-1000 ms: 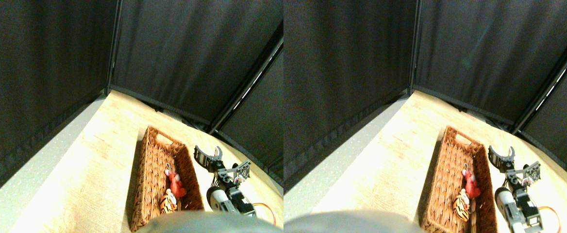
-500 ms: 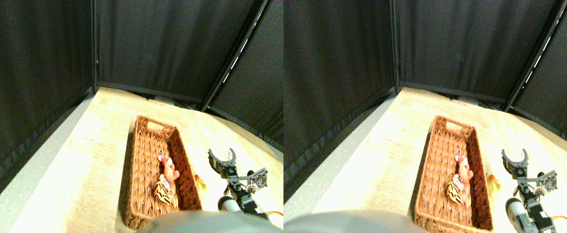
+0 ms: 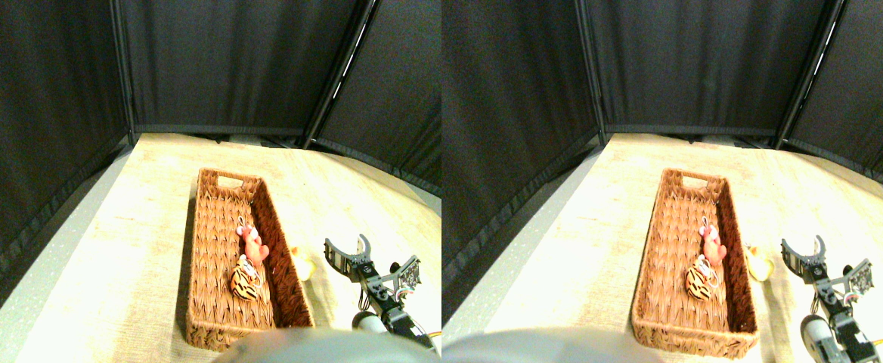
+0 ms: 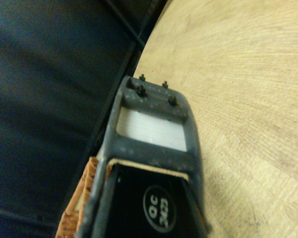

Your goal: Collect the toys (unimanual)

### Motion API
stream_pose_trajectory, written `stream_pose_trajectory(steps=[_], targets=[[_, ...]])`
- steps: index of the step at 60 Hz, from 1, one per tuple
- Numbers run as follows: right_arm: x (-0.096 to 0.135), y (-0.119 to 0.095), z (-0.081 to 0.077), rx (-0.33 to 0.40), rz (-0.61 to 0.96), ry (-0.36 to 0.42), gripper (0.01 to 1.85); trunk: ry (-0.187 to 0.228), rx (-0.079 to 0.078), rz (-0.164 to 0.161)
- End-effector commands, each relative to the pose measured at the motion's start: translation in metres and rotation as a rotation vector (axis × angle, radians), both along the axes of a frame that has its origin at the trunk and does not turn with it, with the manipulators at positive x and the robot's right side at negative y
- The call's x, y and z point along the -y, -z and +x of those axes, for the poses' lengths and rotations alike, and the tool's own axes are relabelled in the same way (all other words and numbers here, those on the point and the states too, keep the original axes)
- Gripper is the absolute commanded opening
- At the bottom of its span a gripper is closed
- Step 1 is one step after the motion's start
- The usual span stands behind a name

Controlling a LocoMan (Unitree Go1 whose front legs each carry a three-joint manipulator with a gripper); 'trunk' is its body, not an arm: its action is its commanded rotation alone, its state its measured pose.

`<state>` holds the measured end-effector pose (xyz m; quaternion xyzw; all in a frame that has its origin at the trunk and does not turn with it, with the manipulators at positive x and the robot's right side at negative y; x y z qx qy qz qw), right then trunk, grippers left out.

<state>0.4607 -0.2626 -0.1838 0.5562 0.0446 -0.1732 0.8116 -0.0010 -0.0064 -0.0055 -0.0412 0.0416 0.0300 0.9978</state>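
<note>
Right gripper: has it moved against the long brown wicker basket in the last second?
Yes. The right gripper has pulled sideways away from the long brown wicker basket's right wall; the camera also swung.

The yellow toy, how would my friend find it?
Find the long wicker basket on the pale floor. Just outside its right wall, between basket and the robot's tool, lies the yellow toy. The red toy and striped tiger lie inside the basket.

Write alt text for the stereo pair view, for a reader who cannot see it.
A long wicker basket on a pale wooden floor holds a red toy and a striped tiger toy. A yellow toy lies outside, between the basket and the robot's open hand. Black curtains hang behind.
</note>
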Motion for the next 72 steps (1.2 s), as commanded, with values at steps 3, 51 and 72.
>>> stream_pose_trajectory(steps=[3,51,72], targets=[[-0.011,-0.004,-0.003,-0.004,0.061,-0.052,0.71,0.018,0.006,-0.029],[-0.042,0.018,-0.011,-0.184,0.238,-0.144,0.84,-0.042,0.002,-0.086],[-0.053,0.047,-0.003,-0.296,0.284,-0.163,1.05,-0.065,-0.004,-0.095]])
